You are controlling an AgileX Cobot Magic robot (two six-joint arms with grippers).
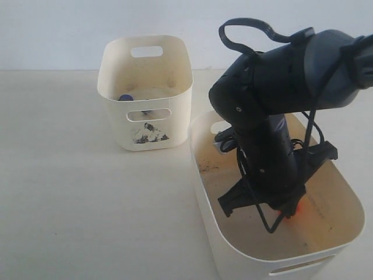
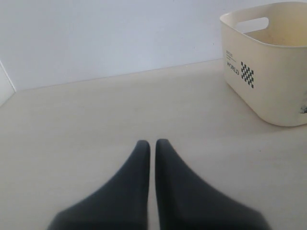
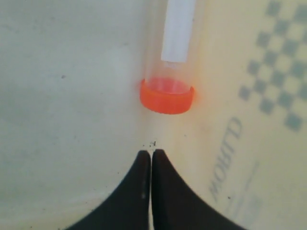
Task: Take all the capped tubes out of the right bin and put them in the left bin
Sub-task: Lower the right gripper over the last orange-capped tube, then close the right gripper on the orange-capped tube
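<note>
Tube [image 3: 171, 56] axis in line w/ right pincer [image 3: 151, 154], orange cap [image 3: 167, 98] toward it.

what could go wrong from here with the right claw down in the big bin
1. The right claw is shut, tips just short of the orange-capped tube; advancing like this would likely shove it, not grasp it.
2. The tube seems to lie along the wall of the right bin, so one finger may scrape the wall or slip off.
</note>
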